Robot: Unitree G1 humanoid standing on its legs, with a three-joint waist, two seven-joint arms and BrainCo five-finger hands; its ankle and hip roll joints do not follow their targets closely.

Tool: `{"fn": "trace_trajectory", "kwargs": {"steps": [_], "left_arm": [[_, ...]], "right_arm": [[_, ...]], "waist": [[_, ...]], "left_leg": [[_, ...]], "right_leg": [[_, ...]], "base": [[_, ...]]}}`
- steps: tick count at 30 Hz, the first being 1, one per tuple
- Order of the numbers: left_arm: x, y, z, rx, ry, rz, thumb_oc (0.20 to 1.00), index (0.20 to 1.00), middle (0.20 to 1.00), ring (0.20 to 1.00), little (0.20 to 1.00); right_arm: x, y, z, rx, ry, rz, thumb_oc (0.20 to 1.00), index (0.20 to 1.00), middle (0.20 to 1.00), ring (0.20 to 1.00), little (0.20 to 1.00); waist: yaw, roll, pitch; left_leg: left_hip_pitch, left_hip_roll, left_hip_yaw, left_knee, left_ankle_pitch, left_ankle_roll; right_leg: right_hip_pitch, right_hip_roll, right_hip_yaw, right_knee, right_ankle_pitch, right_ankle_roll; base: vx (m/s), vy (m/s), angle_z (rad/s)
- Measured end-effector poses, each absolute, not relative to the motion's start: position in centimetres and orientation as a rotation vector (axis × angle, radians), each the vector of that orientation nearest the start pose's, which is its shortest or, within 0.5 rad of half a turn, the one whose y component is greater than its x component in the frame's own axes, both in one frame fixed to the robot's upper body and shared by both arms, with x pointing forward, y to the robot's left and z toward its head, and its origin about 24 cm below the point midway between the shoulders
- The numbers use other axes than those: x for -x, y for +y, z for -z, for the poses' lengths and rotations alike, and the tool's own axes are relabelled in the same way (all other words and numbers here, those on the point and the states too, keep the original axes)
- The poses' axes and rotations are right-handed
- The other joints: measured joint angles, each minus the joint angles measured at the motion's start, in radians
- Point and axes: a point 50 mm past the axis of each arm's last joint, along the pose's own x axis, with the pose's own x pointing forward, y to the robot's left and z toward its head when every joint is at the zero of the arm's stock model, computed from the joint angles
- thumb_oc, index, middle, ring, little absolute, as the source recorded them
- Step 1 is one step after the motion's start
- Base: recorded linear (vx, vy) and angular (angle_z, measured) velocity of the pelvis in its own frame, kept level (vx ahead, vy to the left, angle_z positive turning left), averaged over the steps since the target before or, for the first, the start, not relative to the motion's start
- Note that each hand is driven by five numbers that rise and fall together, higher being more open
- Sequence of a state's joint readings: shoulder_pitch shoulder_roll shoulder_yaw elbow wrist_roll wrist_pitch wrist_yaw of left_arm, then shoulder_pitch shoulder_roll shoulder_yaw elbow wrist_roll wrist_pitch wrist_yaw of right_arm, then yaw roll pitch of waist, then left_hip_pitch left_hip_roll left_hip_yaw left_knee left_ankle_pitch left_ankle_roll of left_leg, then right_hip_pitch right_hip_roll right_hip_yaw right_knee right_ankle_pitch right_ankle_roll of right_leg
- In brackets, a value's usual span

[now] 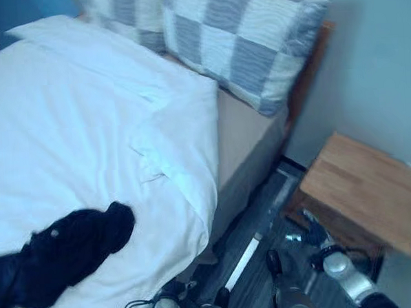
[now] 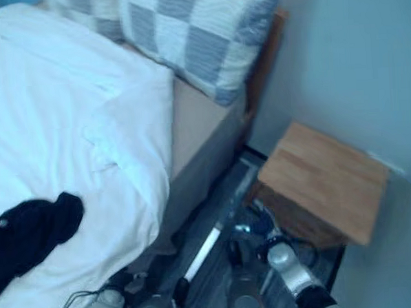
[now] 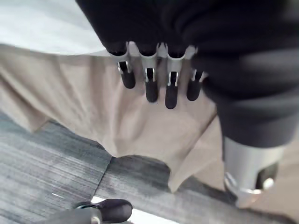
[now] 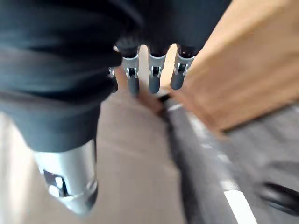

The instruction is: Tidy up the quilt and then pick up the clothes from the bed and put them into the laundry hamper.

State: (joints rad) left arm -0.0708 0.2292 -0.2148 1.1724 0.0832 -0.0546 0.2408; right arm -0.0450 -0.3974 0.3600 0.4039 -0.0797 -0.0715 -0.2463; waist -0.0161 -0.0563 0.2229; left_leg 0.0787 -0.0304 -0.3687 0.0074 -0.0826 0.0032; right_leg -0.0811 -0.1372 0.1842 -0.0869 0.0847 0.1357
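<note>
We note the white quilt (image 1: 73, 126) spread over the bed (image 1: 249, 134), its edge hanging down the bed's side toward the grey floor (image 1: 254, 224). The quilt is mostly flat, with a rumpled fold near the hanging edge. The tan sheet of the bed shows bare between the quilt's edge and the pillows.

A dark garment (image 1: 62, 254) lies crumpled on the quilt, at the end of the bed far from the pillows and near the hanging edge. We see it touching the quilt and held by neither hand.

Two blue-and-white checked pillows (image 1: 244, 38) lean at the head of the bed, against a wooden headboard (image 1: 311, 65). A wooden nightstand (image 1: 362, 187) stands on the floor just beside the head of the bed, against the wall.

Left hand (image 3: 159, 77): in its wrist view the fingers (image 3: 171, 91) hang straight and side by side, with nothing between them; beyond them we see the tan sheet draping to the floor. We record this hand as spread and empty.

Right hand (image 4: 149, 70): in its wrist view the fingers (image 4: 154, 79) are likewise straight and empty, with the nightstand and the side of the bed beyond them, apart from both.
</note>
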Motion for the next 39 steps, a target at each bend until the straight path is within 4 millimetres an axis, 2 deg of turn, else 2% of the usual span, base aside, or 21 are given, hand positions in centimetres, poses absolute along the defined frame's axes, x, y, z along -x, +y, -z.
{"fn": "trace_trajectory", "kwargs": {"steps": [1, 2, 3, 6, 8, 9, 10, 11, 12, 14, 15, 16, 18, 20, 23, 26, 29, 30, 33, 37, 39], "left_arm": [[-13.0, 23.3, 14.8, -0.525, 1.027, -0.126, 1.0, 1.0, 1.0, 1.0, 1.0], [-12.8, 23.5, 14.8, -0.533, 1.037, -0.134, 1.0, 1.0, 1.0, 1.0, 1.0], [-10.9, 24.0, 15.2, -0.537, 1.075, -0.16, 1.0, 1.0, 1.0, 1.0, 1.0], [-7.0, 24.3, 16.0, -0.513, 1.172, -0.189, 1.0, 1.0, 1.0, 1.0, 1.0], [-7.1, 24.1, 16.0, -0.508, 1.172, -0.189, 1.0, 1.0, 1.0, 1.0, 1.0], [-7.4, 24.0, 15.9, -0.513, 1.157, -0.183, 1.0, 1.0, 1.0, 1.0, 1.0], [-8.3, 23.9, 15.8, -0.516, 1.133, -0.178, 1.0, 1.0, 1.0, 1.0, 1.0], [-10.4, 23.8, 15.3, -0.519, 1.07, -0.175, 1.0, 1.0, 1.0, 1.0, 1.0], [-11.8, 23.7, 14.8, -0.525, 1.022, -0.173, 1.0, 1.0, 1.0, 1.0, 1.0], [-13.4, 23.7, 14.2, -0.542, 0.975, -0.158, 1.0, 1.0, 1.0, 1.0, 1.0], [-13.1, 23.8, 14.3, -0.545, 0.983, -0.153, 1.0, 1.0, 1.0, 1.0, 1.0], [-13.3, 23.9, 14.2, -0.548, 0.976, -0.146, 1.0, 1.0, 1.0, 1.0, 1.0], [-13.3, 23.9, 14.2, -0.553, 0.978, -0.136, 1.0, 1.0, 1.0, 1.0, 1.0], [-13.7, 24.9, 13.9, -0.585, 0.973, -0.144, 1.0, 1.0, 1.0, 1.0, 1.0], [-14.8, 27.2, 12.8, -0.639, 0.949, -0.186, 1.0, 1.0, 1.0, 1.0, 1.0], [-14.8, 29.1, 12.0, -0.683, 0.942, -0.227, 1.0, 1.0, 1.0, 1.0, 1.0], [-15.1, 29.4, 11.7, -0.694, 0.926, -0.229, 1.0, 1.0, 1.0, 1.0, 1.0], [-15.6, 29.2, 11.7, -0.712, 0.919, -0.21, 1.0, 1.0, 1.0, 1.0, 1.0], [-17.4, 28.3, 10.9, -0.648, 0.824, -0.223, 1.0, 1.0, 1.0, 1.0, 1.0], [-17.9, 27.7, 10.8, -0.609, 0.802, -0.225, 1.0, 1.0, 1.0, 1.0, 1.0], [-18.3, 27.6, 10.6, -0.596, 0.785, -0.229, 1.0, 1.0, 1.0, 1.0, 1.0]], "right_arm": [[-24.8, -18.8, 2.4, 0.596, 0.231, -0.072, 1.0, 1.0, 1.0, 1.0, 1.0], [-25.4, -19.0, 1.4, 0.635, 0.187, -0.073, 1.0, 1.0, 1.0, 1.0, 1.0], [-27.4, -19.3, -1.7, 0.703, 0.046, -0.073, 1.0, 1.0, 1.0, 1.0, 1.0], [-30.0, -19.4, -6.4, 0.745, -0.133, -0.053, 1.0, 1.0, 1.0, 1.0, 1.0], [-30.4, -19.8, -7.9, 0.81, -0.188, -0.054, 1.0, 1.0, 1.0, 1.0, 1.0], [-31.1, -20.3, -9.9, 0.868, -0.253, -0.038, 1.0, 1.0, 1.0, 1.0, 1.0], [-31.4, -20.8, -10.8, 0.913, -0.275, -0.034, 1.0, 1.0, 1.0, 1.0, 1.0], [-31.6, -21.9, -12.1, 0.967, -0.3, -0.006, 1.0, 1.0, 1.0, 1.0, 1.0], [-31.9, -22.5, -13.3, 0.989, -0.328, 0.026, 1.0, 1.0, 1.0, 1.0, 1.0], [-32.0, -22.4, -14.3, 0.992, -0.369, 0.041, 1.0, 1.0, 1.0, 1.0, 1.0], [-32.0, -22.2, -14.7, 0.988, -0.388, 0.04, 1.0, 1.0, 1.0, 1.0, 1.0], [-32.0, -22.2, -15.4, 0.987, -0.416, 0.054, 1.0, 1.0, 1.0, 1.0, 1.0], [-32.5, -22.2, -16.9, 0.995, -0.458, 0.081, 1.0, 1.0, 1.0, 1.0, 1.0], [-33.2, -22.5, -17.4, 1.033, -0.457, 0.091, 1.0, 1.0, 1.0, 1.0, 1.0], [-35.3, -22.1, -20.3, 1.075, -0.502, 0.127, 1.0, 1.0, 1.0, 1.0, 1.0], [-36.5, -21.7, -22.4, 1.107, -0.538, 0.162, 1.0, 1.0, 1.0, 1.0, 1.0], [-37.6, -22.2, -24.7, 1.13, -0.548, 0.237, 1.0, 1.0, 1.0, 1.0, 1.0], [-38.0, -22.4, -25.2, 1.152, -0.534, 0.264, 0.2, 0.2, 0.2, 0.2, 0.2], [-38.7, -23.5, -25.7, 1.168, -0.498, 0.333, 0.2, 0.2, 0.2, 0.2, 0.2], [-38.8, -24.0, -26.8, 1.165, -0.511, 0.386, 0.2, 0.2, 0.2, 0.2, 0.2], [-38.7, -24.4, -25.9, 1.152, -0.488, 0.383, 0.2, 0.2, 0.2, 0.2, 0.2]], "waist": [[0.016, 0.011, 0.006], [0.021, 0.004, 0.0], [0.036, 0.027, -0.009], [0.061, 0.025, -0.002], [0.042, 0.01, -0.001], [0.041, 0.011, 0.002], [0.031, 0.005, 0.006], [0.009, 0.01, 0.003], [0.018, 0.007, 0.005], [-0.004, 0.003, 0.005], [-0.005, 0.007, 0.005], [-0.023, 0.014, 0.004], [-0.036, 0.046, 0.011], [-0.041, 0.04, 0.016], [0.0, 0.034, 0.034], [0.037, 0.028, 0.074], [0.043, 0.032, 0.109], [0.041, 0.032, 0.123], [0.046, 0.045, 0.164], [0.038, 0.048, 0.179], [0.042, 0.048, 0.179]], "left_leg": [[0.015, 0.043, 0.021, -0.007, -0.017, -0.02], [0.01, 0.074, 0.048, 0.007, -0.035, -0.045], [0.01, 0.11, 0.118, 0.014, -0.006, -0.065], [-0.003, 0.148, 0.192, 0.035, 0.059, -0.107], [-0.034, 0.141, 0.193, 0.083, 0.066, -0.126], [-0.087, 0.148, 0.249, 0.091, 0.105, -0.143], [-0.125, 0.16, 0.334, 0.098, 0.12, -0.142], [-0.188, 0.185, 0.482, 0.112, 0.139, -0.131], [-0.218, 0.208, 0.591, 0.112, 0.127, -0.124], [-0.241, 0.256, 0.802, 0.135, 0.113, -0.107], [-0.248, 0.264, 0.85, 0.135, 0.117, -0.096], [-0.246, 0.284, 0.945, 0.128, 0.111, -0.091], [-0.243, 0.272, 0.959, 0.039, 0.176, -0.06], [-0.289, 0.211, 0.923, 0.006, 0.209, -0.008], [-0.343, 0.177, 0.906, -0.033, 0.218, 0.01], [-0.382, 0.18, 0.901, -0.032, 0.231, 0.011], [-0.445, 0.193, 0.897, -0.041, 0.254, 0.013], [-0.475, 0.199, 0.897, -0.045, 0.264, 0.016], [-0.546, 0.206, 0.888, -0.046, 0.277, 0.022], [-0.555, 0.208, 0.881, -0.045, 0.28, 0.024], [-0.534, 0.208, 0.877, -0.045, 0.28, 0.024]], "right_leg": [[0.031, 0.027, -0.055, 0.002, 0.047, -0.015], [0.03, 0.047, -0.101, 0.001, 0.035, -0.033], [0.045, 0.081, -0.137, 0.002, 0.04, -0.07], [0.074, 0.115, -0.19, 0.003, 0.04, -0.119], [0.079, 0.107, -0.231, 0.003, 0.035, -0.125], [0.091, 0.093, -0.313, 0.002, 0.02, -0.146], [0.09, 0.086, -0.366, 0.002, 0.015, -0.153], [0.083, 0.068, -0.45, 0.001, 0.008, -0.163], [0.082, 0.066, -0.509, -0.005, -0.003, -0.174], [0.083, 0.057, -0.587, -0.004, -0.028, -0.166], [0.084, 0.054, -0.619, -0.003, -0.027, -0.165], [0.073, 0.047, -0.665, -0.004, -0.024, -0.152], [0.038, 0.048, -0.685, 0.002, -0.016, -0.105], [0.002, 0.005, -0.656, 0.006, -0.007, -0.092], [-0.065, -0.02, -0.587, 0.004, 0.003, -0.06], [-0.096, -0.017, -0.583, 0.005, 0.014, -0.043], [-0.156, 0.0, -0.584, 0.006, 0.021, -0.048], [-0.191, 0.004, -0.584, 0.01, 0.025, -0.05], [-0.265, 0.009, -0.585, 0.027, 0.03, -0.055], [-0.274, 0.011, -0.588, 0.032, 0.032, -0.058], [-0.249, 0.013, -0.588, 0.03, 0.032, -0.058]], "base": [[0.36, -0.348, 1.56], [0.34, -0.35, 0.89], [0.22, -0.225, 0.65], [0.2, -0.276, 0.4], [0.1, -0.257, 0.87], [0.04, -0.17, 1.4], [-0.03, -0.24, 2.17], [0.01, -0.196, 2.03], [0.01, -0.197, 1.86], [0.01, -0.064, 1.37], [0.01, -0.043, 1.38], [0.01, -0.046, 1.07], [-0.04, -0.058, 0.67], [-0.06, 0.008, 0.66], [-0.04, -0.034, 0.3], [-0.06, -0.03, 0.07], [-0.07, -0.007, -0.01], [-0.06, -0.021, -0.04], [-0.05, -0.046, -0.02], [0.01, -0.029, 0.05], [0.04, -0.011, 0.08]]}}
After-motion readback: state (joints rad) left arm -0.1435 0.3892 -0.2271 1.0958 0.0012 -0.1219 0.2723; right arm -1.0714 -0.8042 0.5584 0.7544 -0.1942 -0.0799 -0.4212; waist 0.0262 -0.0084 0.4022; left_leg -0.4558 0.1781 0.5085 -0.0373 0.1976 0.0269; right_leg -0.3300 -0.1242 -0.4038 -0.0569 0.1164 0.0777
